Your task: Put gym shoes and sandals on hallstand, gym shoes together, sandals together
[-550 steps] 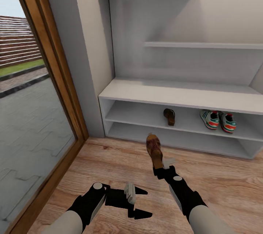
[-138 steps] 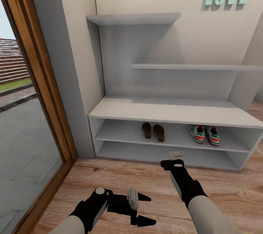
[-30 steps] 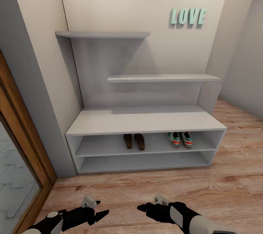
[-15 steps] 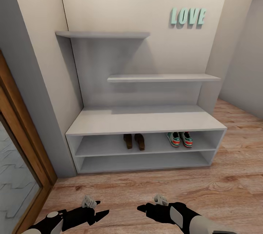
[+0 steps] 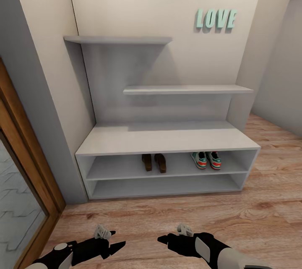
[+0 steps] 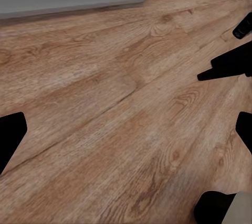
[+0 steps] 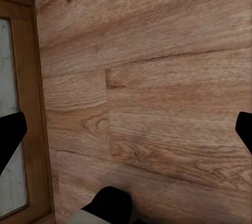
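Observation:
The pale grey hallstand stands against the wall under teal LOVE letters. On its upper open shelf row the two brown sandals lie side by side. The two white gym shoes sit together further right on the same row. Both arms hang low over the wood-plank corridor floor, well short of the rack. My left gripper is open and empty. My right gripper faces it, also open and empty.
A wood-framed glass door fills the left side, and its frame also appears in the right wrist view. Grey wall panels close in beside the rack on both sides. Floor continues to the right past the rack's end.
The sandal my right gripper held 18 s ago now lies on the shelf beside the other. The view has pulled back and turned. Nothing has moved in the last second.

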Controlling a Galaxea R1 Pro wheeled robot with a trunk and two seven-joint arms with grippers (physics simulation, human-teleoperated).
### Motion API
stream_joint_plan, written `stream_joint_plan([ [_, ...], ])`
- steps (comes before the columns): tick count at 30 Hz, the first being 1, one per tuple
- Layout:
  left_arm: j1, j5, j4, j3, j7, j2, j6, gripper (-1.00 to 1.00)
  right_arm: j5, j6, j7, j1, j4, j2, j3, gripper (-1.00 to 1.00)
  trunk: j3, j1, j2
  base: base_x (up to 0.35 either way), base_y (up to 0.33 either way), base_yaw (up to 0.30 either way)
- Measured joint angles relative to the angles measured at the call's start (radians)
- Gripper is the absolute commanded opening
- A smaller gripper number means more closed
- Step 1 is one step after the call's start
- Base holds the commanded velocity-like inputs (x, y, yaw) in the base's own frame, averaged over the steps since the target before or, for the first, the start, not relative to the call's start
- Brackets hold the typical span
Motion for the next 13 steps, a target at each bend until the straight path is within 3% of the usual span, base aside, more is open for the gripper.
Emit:
stream_joint_plan([
  [13, 0.0, 0.0, 0.0, -0.001, 0.0, -0.004, 0.001, 1.0, 0.0, 0.0, 0.0, 0.0, 0.0, 0.0, 0.0, 1.0, 0.0, 0.0, 0.0, 0.0, 0.0, 0.0],
])
